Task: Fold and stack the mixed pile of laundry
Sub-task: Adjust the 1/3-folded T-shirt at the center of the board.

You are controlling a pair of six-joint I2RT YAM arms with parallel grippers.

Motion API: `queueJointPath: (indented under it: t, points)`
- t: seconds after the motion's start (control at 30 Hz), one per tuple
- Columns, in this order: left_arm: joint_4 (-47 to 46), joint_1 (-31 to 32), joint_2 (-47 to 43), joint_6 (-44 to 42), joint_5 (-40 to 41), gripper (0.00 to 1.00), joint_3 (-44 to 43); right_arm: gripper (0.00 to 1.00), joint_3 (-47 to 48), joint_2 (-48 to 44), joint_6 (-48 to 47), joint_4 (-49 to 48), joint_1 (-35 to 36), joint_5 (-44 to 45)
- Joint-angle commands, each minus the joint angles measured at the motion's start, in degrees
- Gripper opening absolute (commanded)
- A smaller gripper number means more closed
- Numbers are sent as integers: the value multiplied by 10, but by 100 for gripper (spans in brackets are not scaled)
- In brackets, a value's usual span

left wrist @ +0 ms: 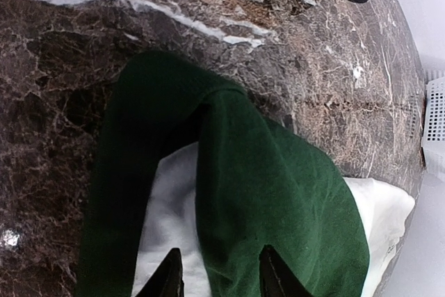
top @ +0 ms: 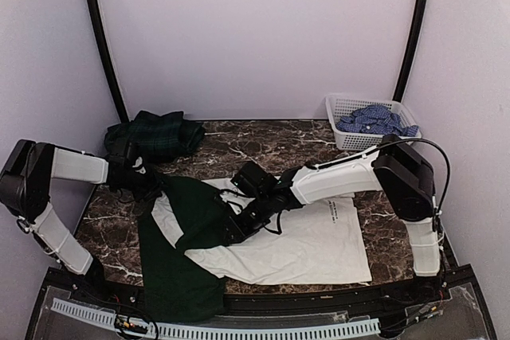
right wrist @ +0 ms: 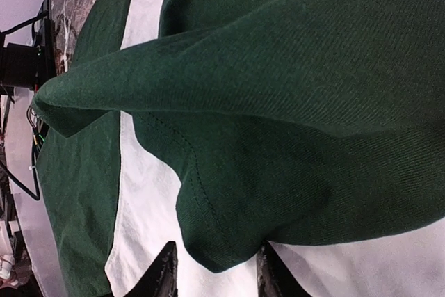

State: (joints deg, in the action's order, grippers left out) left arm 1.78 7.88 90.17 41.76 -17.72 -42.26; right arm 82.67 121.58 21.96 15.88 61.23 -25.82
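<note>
A white garment (top: 311,244) with dark green sleeves lies spread on the marble table (top: 263,145). One green sleeve (top: 195,205) is folded across its body, and the other (top: 175,276) hangs over the front edge. My left gripper (top: 150,187) is at the folded sleeve's far left end. In the left wrist view its jaws (left wrist: 219,276) stand apart over the green sleeve (left wrist: 278,186) and white cloth (left wrist: 170,199). My right gripper (top: 233,228) is at the sleeve's right end. It (right wrist: 215,273) is open, with the green cuff corner (right wrist: 215,248) between its fingertips. A dark green plaid garment (top: 155,134) lies at the back left.
A white lattice basket (top: 343,105) at the back right holds a blue-and-white check shirt (top: 374,119). The basket's edge (left wrist: 434,123) shows at the right of the left wrist view. Cables and a rail run along the table's front edge (top: 263,328).
</note>
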Motion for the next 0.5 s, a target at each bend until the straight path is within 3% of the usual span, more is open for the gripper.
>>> queueJointPath:
  t: [0.0, 0.13, 0.23, 0.33, 0.47]
  points:
    - [-24, -3, 26, 7, -15, 35, -11, 33, 14, 17, 6, -8, 4, -12]
    - [-44, -3, 46, 8, -15, 28, -20, 20, 9, 11, 4, -8, 4, -6]
    - [-54, -3, 54, 11, -15, 18, -24, 2, 8, 5, 3, -5, 4, -3]
    - [-53, -3, 61, 7, -13, 6, -42, 0, 3, -5, 2, -7, 4, -1]
    - [-25, -5, 66, -10, 6, 0, -82, 0, -5, -23, 2, -8, 4, -1]
